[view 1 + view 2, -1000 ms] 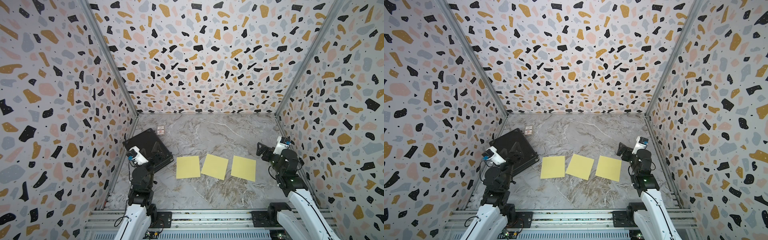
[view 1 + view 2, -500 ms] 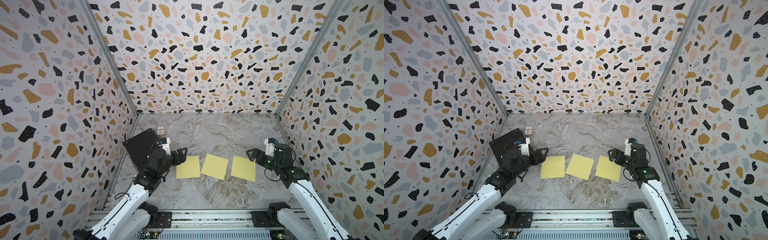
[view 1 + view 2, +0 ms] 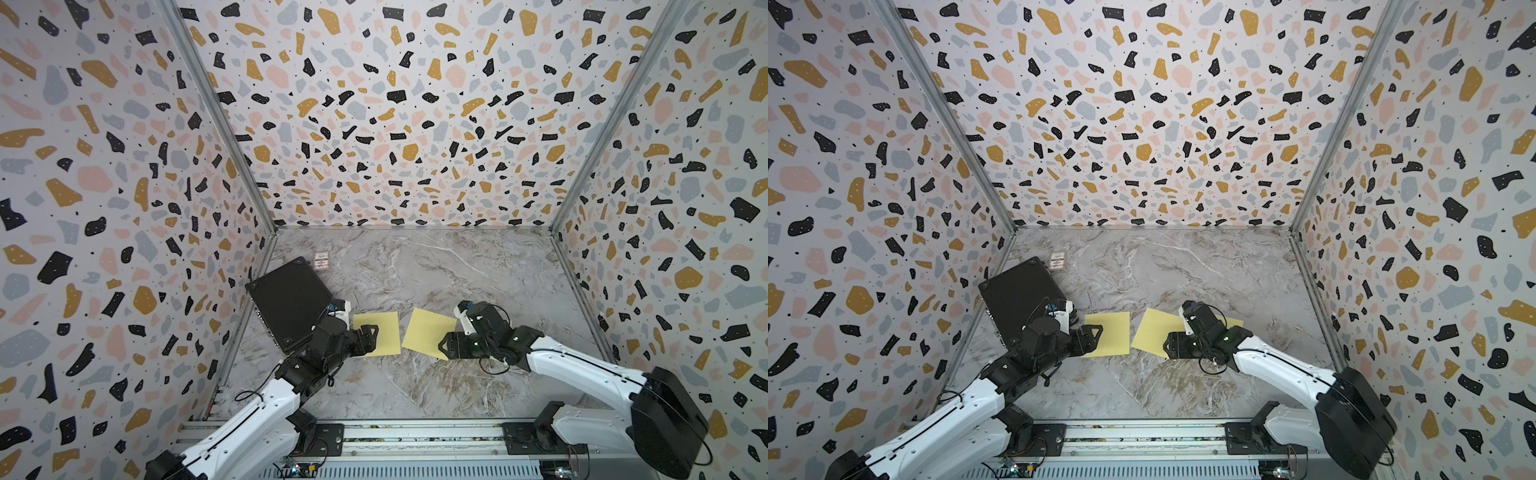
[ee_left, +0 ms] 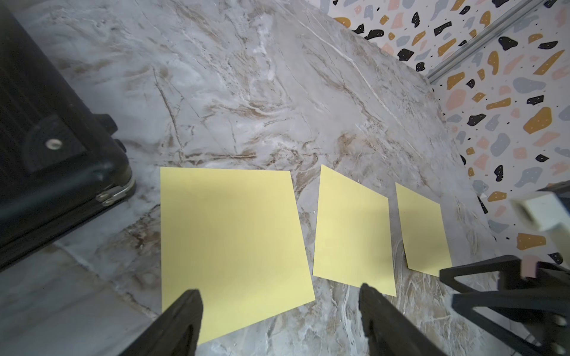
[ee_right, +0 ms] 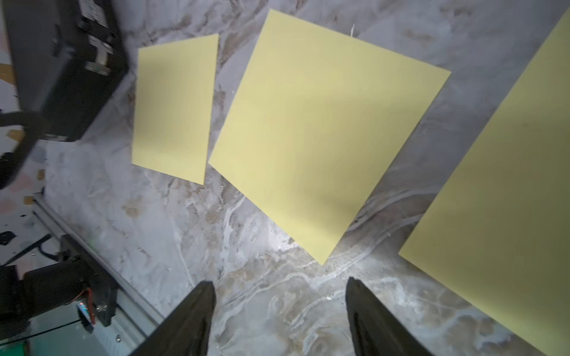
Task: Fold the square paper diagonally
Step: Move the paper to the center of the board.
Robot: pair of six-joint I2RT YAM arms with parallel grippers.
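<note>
Both arms have come forward over the yellow papers [image 3: 378,332], left gripper [image 4: 280,311] and right gripper [image 5: 279,305] jaws apart, probably to pinch corners.

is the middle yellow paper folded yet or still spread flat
Spread flat. The middle yellow paper shows all four corners as one full square on the marble table, with no crease.

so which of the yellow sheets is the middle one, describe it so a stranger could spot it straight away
Start at the big black case against the left wall of the marble table; three yellow paper squares lie in a row to its right. The middle sheet is the second from the case, between the two arms. It sits slightly turned, an edge facing the front rail.
</note>
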